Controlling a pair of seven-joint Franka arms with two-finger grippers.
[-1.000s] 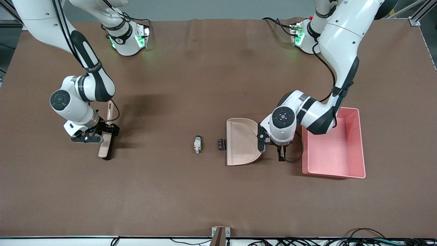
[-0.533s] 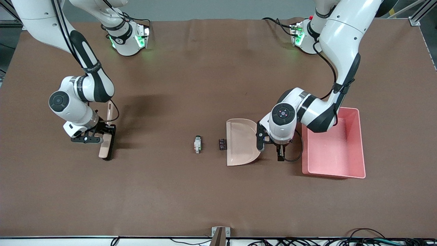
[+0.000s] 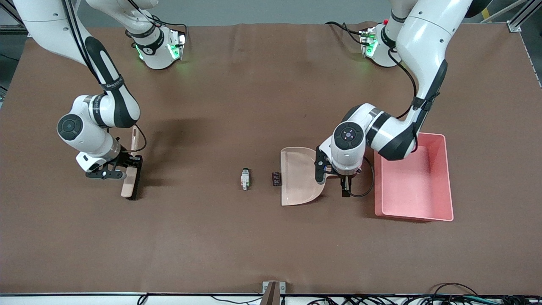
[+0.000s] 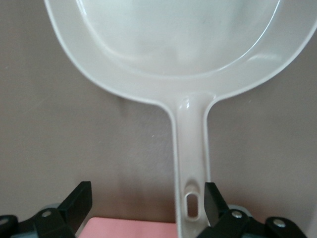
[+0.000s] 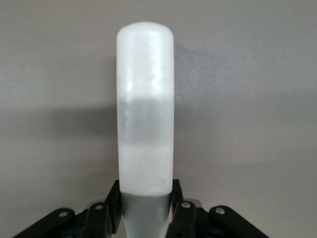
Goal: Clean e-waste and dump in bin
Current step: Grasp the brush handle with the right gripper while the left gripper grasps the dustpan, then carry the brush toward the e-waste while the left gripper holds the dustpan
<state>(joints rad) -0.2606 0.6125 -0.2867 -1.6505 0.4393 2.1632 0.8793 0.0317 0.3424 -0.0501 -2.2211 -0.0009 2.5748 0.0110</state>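
Two bits of e-waste lie mid-table: a white-grey part (image 3: 244,178) and a dark block (image 3: 275,178) just at the mouth of the beige dustpan (image 3: 298,176). The pink bin (image 3: 448,182) stands beside the dustpan, toward the left arm's end. My left gripper (image 3: 333,181) is open over the dustpan's handle (image 4: 190,148); the handle lies close to one finger, with a wide gap to the other. My right gripper (image 3: 123,167) is shut on a beige brush (image 3: 130,180) with black bristles, near the right arm's end. The right wrist view shows the brush's body (image 5: 144,109) clamped between both fingers.
The brown table mat (image 3: 254,237) is bare around the parts. A small bracket (image 3: 271,290) sits at the table edge nearest the front camera. The bin's rim (image 4: 129,229) shows just under my left gripper (image 4: 147,203).
My right gripper has shut on the brush. My left arm has edged over the dustpan's handle, still open.
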